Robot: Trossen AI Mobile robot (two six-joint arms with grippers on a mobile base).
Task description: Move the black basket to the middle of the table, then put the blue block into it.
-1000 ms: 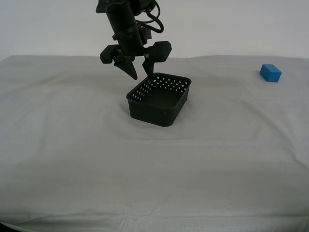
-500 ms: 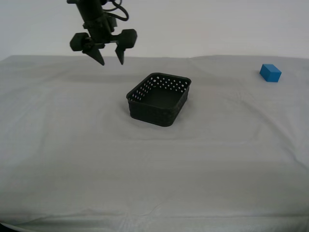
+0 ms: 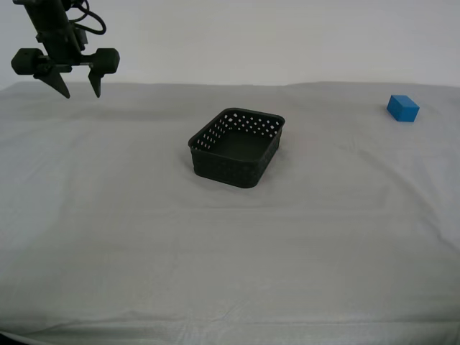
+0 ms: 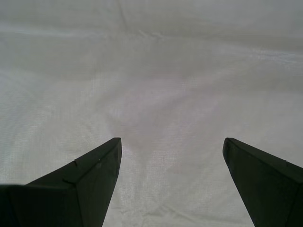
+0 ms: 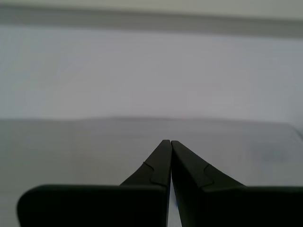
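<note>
The black basket [image 3: 237,147] stands upright and empty near the middle of the table [image 3: 215,259]. The blue block [image 3: 402,108] lies on the cloth at the far right of the exterior view, well apart from the basket. My second gripper [image 3: 80,93] is open and empty, held above the far left of the table in the exterior view, far from the basket. Its wrist view shows the open gripper [image 4: 172,140] over bare cloth. My first gripper [image 5: 168,142] is shut on nothing and faces the table's far edge and a wall; it does not show in the exterior view.
The table is covered with a wrinkled white-grey cloth [image 4: 161,85]. A plain pale wall [image 3: 287,36] stands behind it. The table's front edge [image 3: 215,338] runs along the bottom of the exterior view.
My second gripper has moved up and away from the basket's rim to the exterior view's far left, staying open. The basket and the blue block have not moved.
</note>
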